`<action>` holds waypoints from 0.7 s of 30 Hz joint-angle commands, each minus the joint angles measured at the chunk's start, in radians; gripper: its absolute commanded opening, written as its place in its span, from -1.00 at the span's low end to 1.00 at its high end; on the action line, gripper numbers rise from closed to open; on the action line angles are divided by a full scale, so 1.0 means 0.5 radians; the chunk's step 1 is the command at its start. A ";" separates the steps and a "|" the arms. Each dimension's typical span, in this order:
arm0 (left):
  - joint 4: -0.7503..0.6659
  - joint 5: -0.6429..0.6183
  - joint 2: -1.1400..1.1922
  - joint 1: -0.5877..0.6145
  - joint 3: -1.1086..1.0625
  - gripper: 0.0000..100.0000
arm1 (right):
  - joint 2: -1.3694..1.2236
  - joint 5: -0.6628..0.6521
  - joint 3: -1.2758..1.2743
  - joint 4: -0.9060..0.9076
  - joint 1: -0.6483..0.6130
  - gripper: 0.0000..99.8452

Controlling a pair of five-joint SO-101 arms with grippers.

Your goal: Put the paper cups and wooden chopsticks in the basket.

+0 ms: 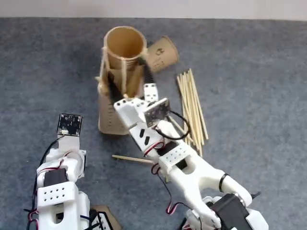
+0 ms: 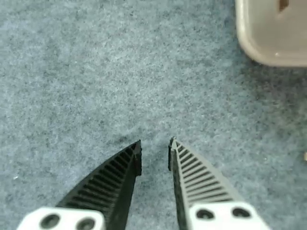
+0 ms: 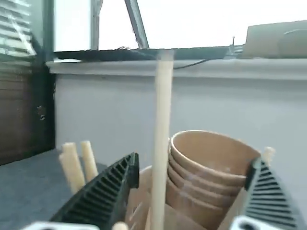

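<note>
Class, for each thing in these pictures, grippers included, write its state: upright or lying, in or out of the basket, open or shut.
Cup stack: upright, nested, in the basket.
Lone cup: on its side, outside the basket.
Chopstick bundle: flat on the carpet.
Single chopstick: flat on the carpet.
Right gripper: open around an upright chopstick.
Left gripper: open, empty.
</note>
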State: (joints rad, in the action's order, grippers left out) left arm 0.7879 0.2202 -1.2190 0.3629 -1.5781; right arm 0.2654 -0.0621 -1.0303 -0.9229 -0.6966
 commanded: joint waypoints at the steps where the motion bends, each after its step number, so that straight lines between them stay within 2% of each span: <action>1: -0.034 0.000 -0.023 -0.023 0.008 -0.75 | 0.189 -0.031 0.106 -0.078 0.060 -0.25; 4: -0.034 0.000 -0.023 -0.023 0.008 -0.75 | 0.413 -0.028 0.109 -0.054 0.048 -0.29; 10: -0.034 0.000 -0.023 -0.026 0.008 -0.75 | 0.815 -0.028 0.097 0.364 0.048 -0.47; 17: -0.034 0.000 -0.023 -0.026 0.008 -0.75 | 1.186 -0.028 0.087 0.873 0.370 -0.51; 21: -0.034 0.000 -0.023 -0.026 0.008 -0.75 | 1.250 -0.028 0.054 1.162 0.704 -0.54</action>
State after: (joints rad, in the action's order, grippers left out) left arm 0.7879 0.2202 -1.2190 0.3598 -1.5781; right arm 0.8500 -0.0621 -1.0196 -0.4319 -0.4664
